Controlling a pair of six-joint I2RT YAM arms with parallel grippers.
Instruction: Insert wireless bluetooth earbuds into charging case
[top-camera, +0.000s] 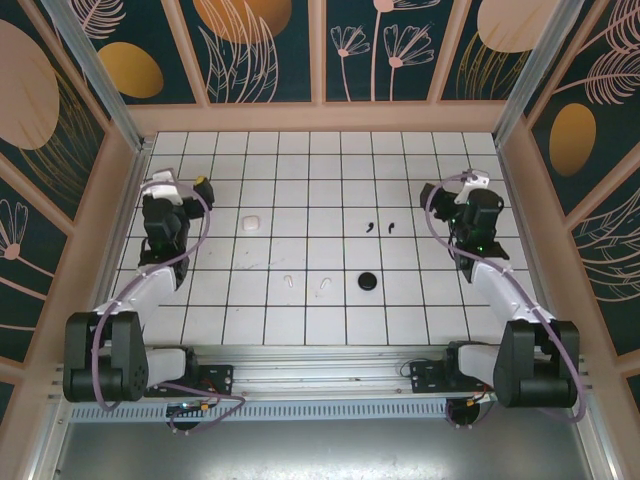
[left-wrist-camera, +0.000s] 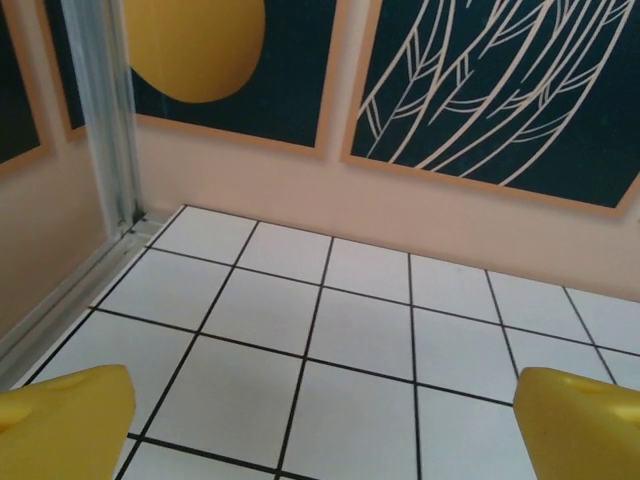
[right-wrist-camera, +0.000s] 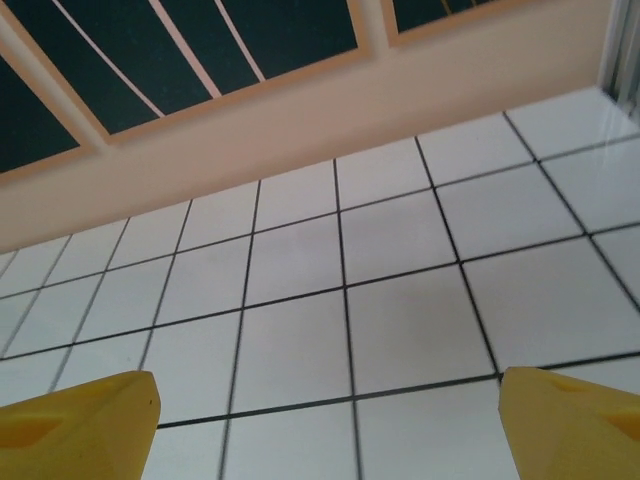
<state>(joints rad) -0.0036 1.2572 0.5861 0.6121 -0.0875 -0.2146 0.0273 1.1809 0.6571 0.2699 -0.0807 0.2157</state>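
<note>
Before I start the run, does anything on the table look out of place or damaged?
Nothing stands out. Two black earbuds and two white earbuds lie loose on the tiles, apart from the white case and round black case. No spill or damage shows.

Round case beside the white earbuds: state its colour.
The round case is black, clearest in the top external view.

Two earbuds (top-camera: 371, 228) lie behind a case (top-camera: 367, 282).
</note>
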